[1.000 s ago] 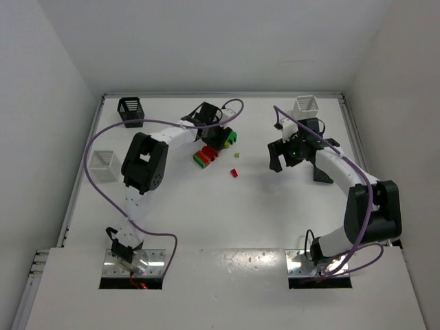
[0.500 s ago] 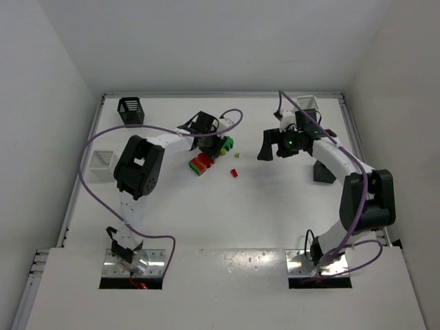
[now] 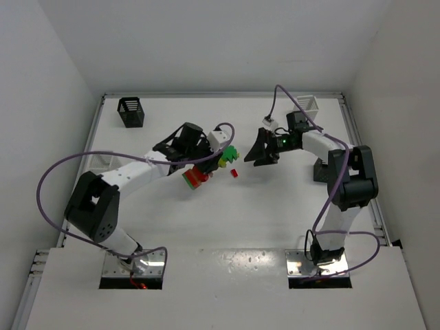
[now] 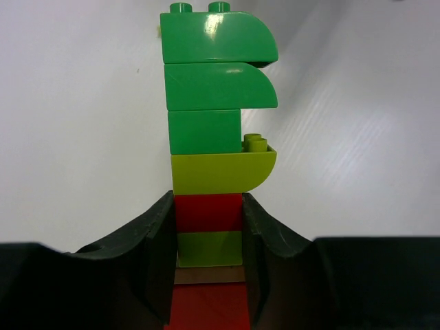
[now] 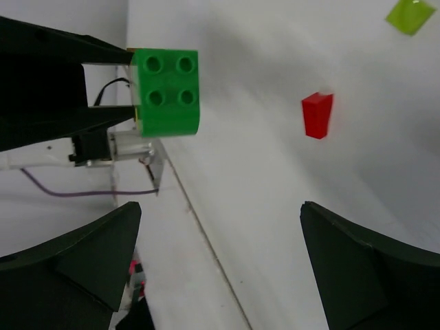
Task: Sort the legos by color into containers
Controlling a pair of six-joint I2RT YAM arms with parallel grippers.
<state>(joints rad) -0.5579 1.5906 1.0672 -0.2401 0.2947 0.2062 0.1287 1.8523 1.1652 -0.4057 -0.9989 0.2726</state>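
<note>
My left gripper [image 4: 208, 206] is shut on the middle of a multicolour stack of legos [image 4: 214, 96]. Above the jaws the stack runs red, yellow-green, then three green bricks. From above, the left gripper [image 3: 201, 167] holds this stack [image 3: 218, 159] near the table's middle, green end pointing right. My right gripper [image 3: 256, 157] stands wide open just right of that green end, holding nothing. In the right wrist view the green end [image 5: 167, 91] faces the right gripper [image 5: 220, 213], studs first. A small red piece [image 3: 234, 173] and a tiny yellow-green piece [image 5: 410, 14] lie loose on the table.
A black basket [image 3: 130, 111] stands at the back left and a white basket [image 3: 309, 104] at the back right. The right arm partly hides another black basket [image 3: 322, 172]. A white basket [image 3: 101, 162] at the left edge is mostly behind the left arm's cable.
My left gripper closed on the stack and carried it a little toward the near side. The right gripper opened fully and swung left toward the stack's green end.
</note>
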